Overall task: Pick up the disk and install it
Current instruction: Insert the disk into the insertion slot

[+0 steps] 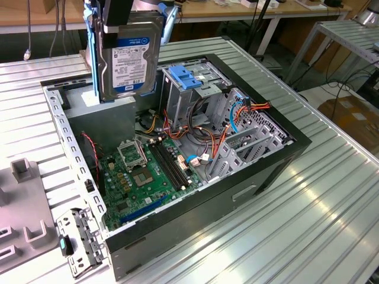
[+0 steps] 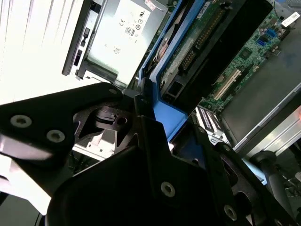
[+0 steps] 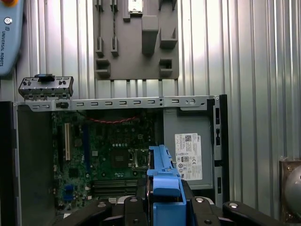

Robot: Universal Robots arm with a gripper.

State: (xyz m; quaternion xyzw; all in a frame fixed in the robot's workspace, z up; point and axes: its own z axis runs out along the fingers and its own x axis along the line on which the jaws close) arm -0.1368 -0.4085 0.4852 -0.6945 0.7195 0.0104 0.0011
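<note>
Above the open case, in the exterior view, your gripper has the disk pinched at its top end and hanging upright. You see its broad face: a white label with a blue band and barcodes, dark metal edges, and a blue carrier along the side toward the exterior view's left. Its lower end shows against the grey power supply. The board lies well below it, and the case sits on a ribbed table.

In the second wrist view, the black fingers are pressed onto the blue carrier. Beyond the gripper runs the disk's underside, with a green circuit card and a connector row. The power supply lies on one side of it and the board on the other.

In the first wrist view, you look straight down the carrier, clamped in the gripper, into the case. The board and power supply are beneath, and a grey plate lies on the table beyond the case.
</note>
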